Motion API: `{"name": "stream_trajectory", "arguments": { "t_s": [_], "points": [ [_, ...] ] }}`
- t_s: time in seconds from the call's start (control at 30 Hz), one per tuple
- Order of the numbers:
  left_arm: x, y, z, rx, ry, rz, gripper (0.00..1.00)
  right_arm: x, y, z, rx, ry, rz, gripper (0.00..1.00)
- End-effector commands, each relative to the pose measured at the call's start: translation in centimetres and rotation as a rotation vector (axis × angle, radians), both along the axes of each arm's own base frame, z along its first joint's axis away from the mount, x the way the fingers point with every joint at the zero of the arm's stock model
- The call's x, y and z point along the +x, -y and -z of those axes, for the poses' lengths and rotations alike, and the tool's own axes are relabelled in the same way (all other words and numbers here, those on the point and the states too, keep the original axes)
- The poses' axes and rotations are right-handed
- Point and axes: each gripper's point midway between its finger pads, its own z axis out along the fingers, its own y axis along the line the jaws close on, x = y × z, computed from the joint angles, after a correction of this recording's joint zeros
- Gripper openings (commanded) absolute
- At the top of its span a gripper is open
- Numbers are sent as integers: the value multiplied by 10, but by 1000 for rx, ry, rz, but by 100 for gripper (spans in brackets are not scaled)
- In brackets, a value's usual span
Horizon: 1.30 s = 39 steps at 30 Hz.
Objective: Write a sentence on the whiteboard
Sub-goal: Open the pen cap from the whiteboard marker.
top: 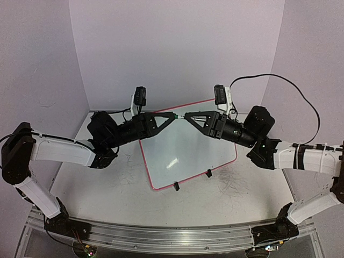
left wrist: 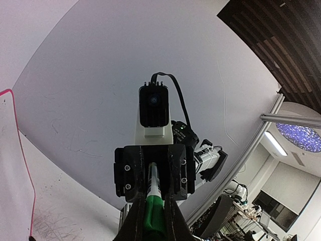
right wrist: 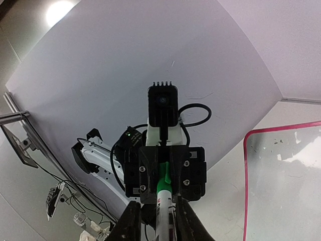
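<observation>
Left gripper (top: 173, 115) and right gripper (top: 187, 116) are nose to nose at the centre of the overhead view, with one marker (top: 179, 115) bridging them. The left gripper is clamped tight on the green cap (left wrist: 154, 215). The right one is opened partway around the white barrel (right wrist: 164, 217), its fingers on either side of it. Each wrist view looks straight down the marker into the face of the other gripper.

Just below the meeting point lies the whiteboard (top: 188, 156), flat on the table (top: 86, 188) at centre frame and turned at a slant. It has a glossy white face catching a patch of light, a pink-red rounded frame (top: 146, 166), and two black clip feet (top: 176, 186) on its lower edge. Its upper edge is partly hidden behind both grippers. In the right wrist view its corner shows at the lower right; in the left wrist view only a sliver shows at the left border.

Faint grey scribbles (top: 236, 185) mark the table on both sides of the board. The elbows splay wide to left and right. White walls (top: 177, 48) close in at the left, back and right, and a black cable (top: 293, 91) loops through the upper right. A metal rail (top: 172, 239) runs along the bottom edge.
</observation>
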Motion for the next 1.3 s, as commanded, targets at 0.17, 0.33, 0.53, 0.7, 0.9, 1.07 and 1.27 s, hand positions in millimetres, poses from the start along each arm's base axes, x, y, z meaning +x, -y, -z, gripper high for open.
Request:
{"name": "stream_trajectory", "arguments": {
  "t_s": [0.17,0.33,0.53,0.7,0.9,1.07,1.27],
  "points": [
    [-15,-3,1,8,28,51,0,-1,6,-3,-36,25,14,52],
    [-15,-2,6,22,18,61,0,0,7,2,-84,35,22,47],
    [-12,-2,10,34,10,62,0,-1,7,0,-94,46,15,21],
    [-9,-7,11,38,6,44,0,-4,6,0,-95,49,-9,35],
    [-8,-3,14,46,-4,55,0,-2,-3,5,-94,25,-47,22],
    [-7,-4,12,43,-2,50,0,-2,-6,4,-79,22,-66,18],
    [-7,-4,12,43,2,47,0,-2,-9,10,-83,13,-82,15]
  ]
}}
